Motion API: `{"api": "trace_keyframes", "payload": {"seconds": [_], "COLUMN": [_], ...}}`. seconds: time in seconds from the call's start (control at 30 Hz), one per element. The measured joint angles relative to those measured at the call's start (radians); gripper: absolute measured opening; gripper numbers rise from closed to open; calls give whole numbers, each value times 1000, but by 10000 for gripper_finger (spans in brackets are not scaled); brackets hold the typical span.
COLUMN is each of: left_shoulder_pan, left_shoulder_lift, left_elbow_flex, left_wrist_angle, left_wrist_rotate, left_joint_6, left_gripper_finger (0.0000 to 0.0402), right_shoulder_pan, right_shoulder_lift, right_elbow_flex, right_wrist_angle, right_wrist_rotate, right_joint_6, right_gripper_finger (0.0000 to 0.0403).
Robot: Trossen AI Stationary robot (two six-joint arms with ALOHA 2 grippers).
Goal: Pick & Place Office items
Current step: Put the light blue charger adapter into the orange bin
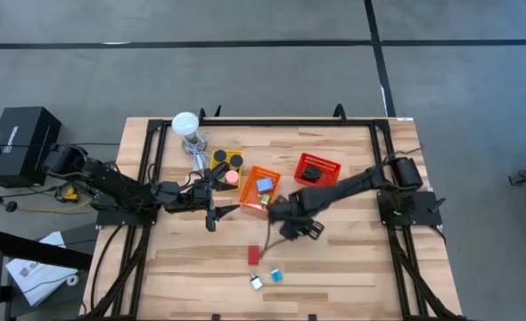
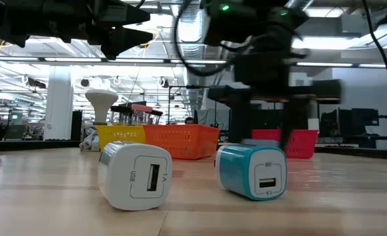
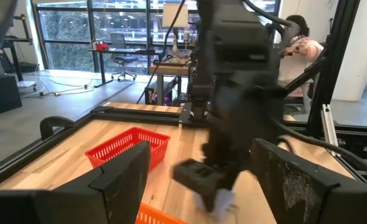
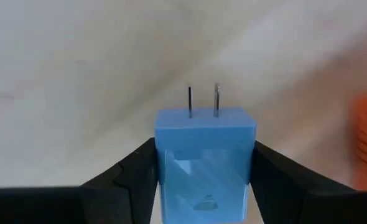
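Note:
My right gripper (image 1: 279, 214) hovers just off the orange basket's (image 1: 261, 189) near right corner, shut on a light-blue plug block (image 4: 205, 158). My left gripper (image 1: 220, 203) is open, raised beside the orange basket's left side, facing the right arm (image 3: 233, 112). Another light-blue block (image 1: 264, 185) lies in the orange basket. Black pucks (image 1: 226, 160) sit in the yellow basket, with a pink lump (image 1: 232, 176) beside them. A red flat rectangle (image 1: 253, 255), a white cube (image 2: 136, 176) and a teal cube (image 2: 252, 172) rest on the table near its front edge. My right gripper pinches the light-blue plug block by its two opposite side walls (image 4: 162, 155), one finger (image 4: 124, 177) on each side. The fingers point down from above. The block is lifted clear of the table, its two metal prongs (image 4: 203, 101) pointing sideways.
A red basket (image 1: 317, 168) stands behind the right arm. The white round-headed stand (image 1: 185, 125) is at the far left. Bare wood lies around the cubes at the front. A person (image 3: 298, 43) sits in the room beyond the table.

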Motion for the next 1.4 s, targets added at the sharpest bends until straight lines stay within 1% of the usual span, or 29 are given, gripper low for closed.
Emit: {"api": "trace_keyframes", "payload": {"seconds": [0.17, 0.27, 0.33, 0.47, 0.53, 0.6, 0.67, 0.73, 0.8, 0.87, 1.03, 1.1, 1.17, 1.27, 1.3, 1.4], "left_shoulder_pan": [0, 0, 0, 0, 0, 0, 0, 0, 0, 0, 0, 0, 0, 0, 0, 0], "left_shoulder_lift": [0, 0, 0, 0, 0, 0, 0, 0, 0, 0, 0, 0, 0, 0, 0, 0], "left_elbow_flex": [0, 0, 0, 0, 0, 0, 0, 0, 0, 0, 0, 0, 0, 0, 0, 0], "left_wrist_angle": [0, 0, 0, 0, 0, 0, 1, 3, 3, 3, 4, 5, 5, 7, 9, 14], "left_wrist_rotate": [0, 0, 0, 0, 0, 0, -1, -1, 0, 0, 0, 0, 0, 0, 0, 0], "left_joint_6": [0, 0, 0, 0, 0, 0, 0, 1, 8, 10, 8, 8, 8, 8, 8, 8], "left_gripper_finger": [273, 273, 273, 273, 273, 273, 273, 273, 273, 273, 273, 273, 273, 273, 273, 273], "right_shoulder_pan": [-87, -123, -139, -174, -195, -219, -239, -257, -264, -265, -274, -277, -277, -276, -274, -260], "right_shoulder_lift": [0, 0, 0, 0, -1, 1, 1, 1, 1, 3, 5, 30, 45, 92, 109, 147], "right_elbow_flex": [95, 171, 221, 299, 306, 306, 304, 304, 289, 271, 270, 271, 268, 274, 269, 268], "right_wrist_angle": [-26, -62, -73, -50, 11, 40, 44, 50, 99, 155, 164, 209, 204, 214, 183, 208], "right_wrist_rotate": [1, 0, 1, 1, -1, -3, -7, -38, -54, -56, -86, -98, -105, -107, -108, -105], "right_joint_6": [-16, -25, -22, -39, -55, -60, -56, -48, -47, -39, 22, 66, 106, 106, 110, 109], "right_gripper_finger": [202, 222, 226, 209, 201, 201, 209, 221, 226, 222, 204, 205, 212, 220, 220, 214]}}
